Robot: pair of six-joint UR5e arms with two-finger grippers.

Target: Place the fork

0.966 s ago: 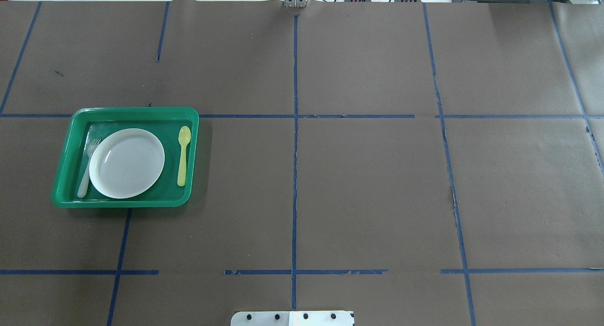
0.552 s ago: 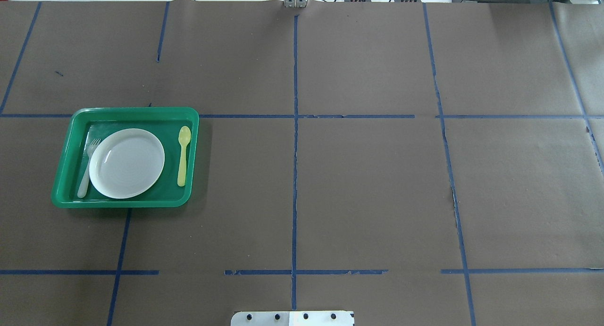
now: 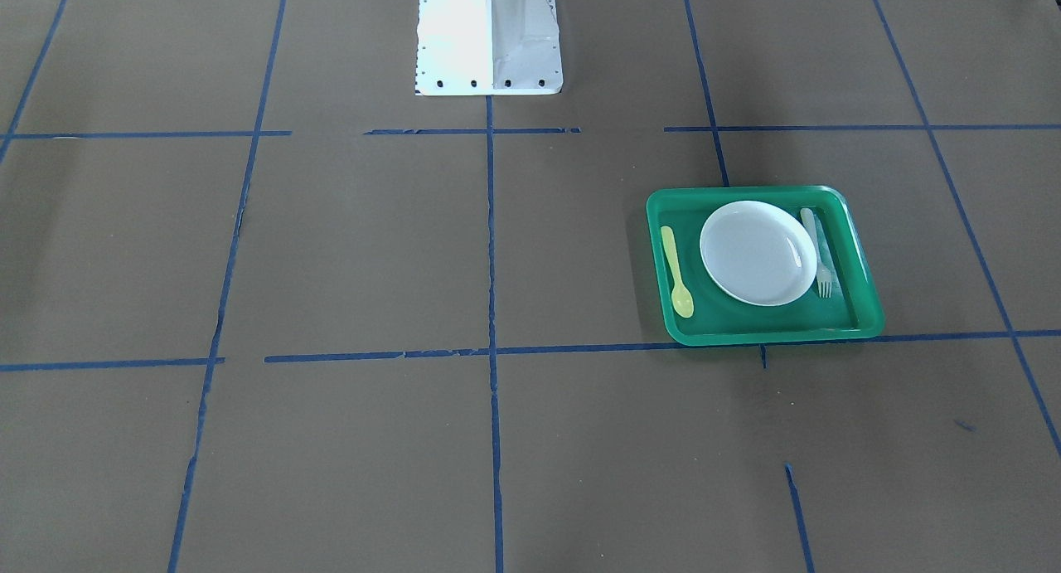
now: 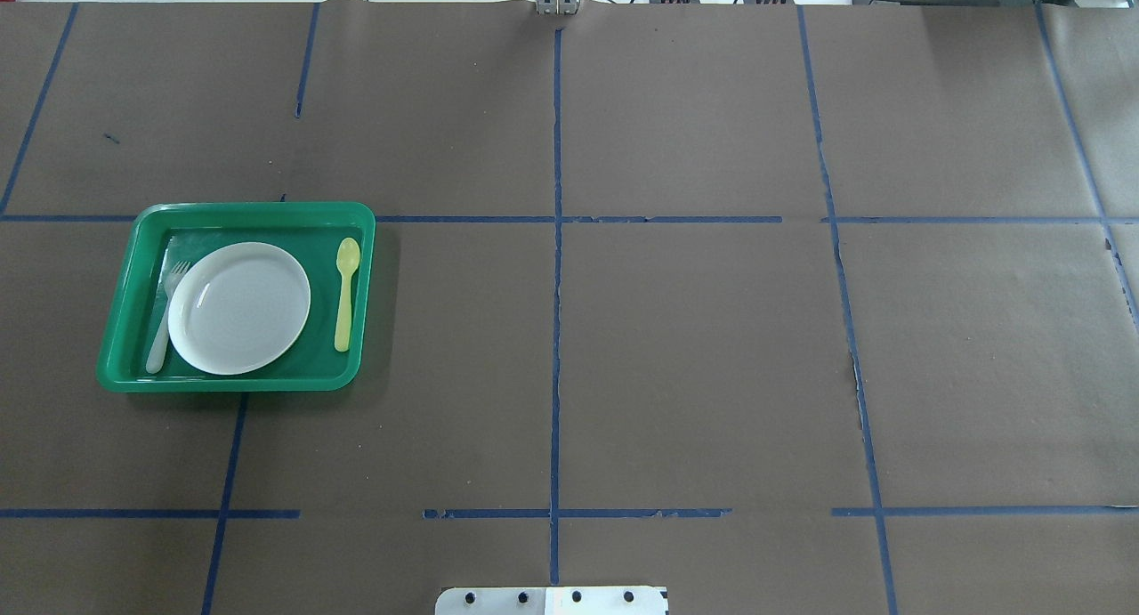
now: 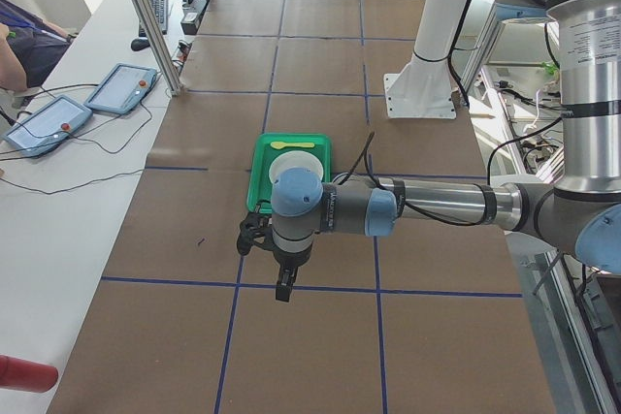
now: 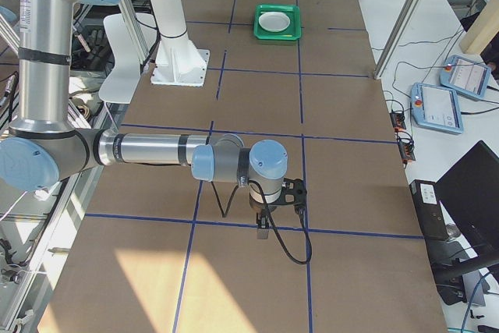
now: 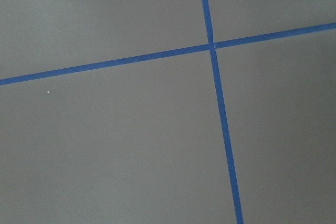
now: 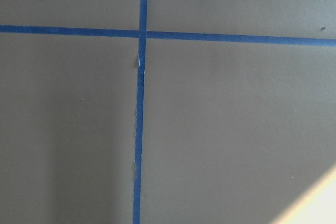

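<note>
The pale whitish fork [image 4: 164,319] lies in the green tray [image 4: 258,210], along the left side of a white plate [image 4: 238,308]. It also shows in the front-facing view [image 3: 816,262], in the tray [image 3: 746,193] to the right of the plate [image 3: 758,252]. The left gripper [image 5: 283,288] hangs over bare table on the near side of the tray [image 5: 291,138] in the left view. The right gripper [image 6: 263,232] hangs far from the tray [image 6: 278,35]. I cannot tell whether either is open or shut. Both wrist views show only brown paper and blue tape.
A yellow spoon [image 4: 345,295] lies in the tray on the plate's other side. The white robot base [image 3: 487,42] stands at the table's middle edge. Brown paper with blue tape lines [image 4: 556,241] covers the table. Tablets [image 5: 121,87] lie on a side bench.
</note>
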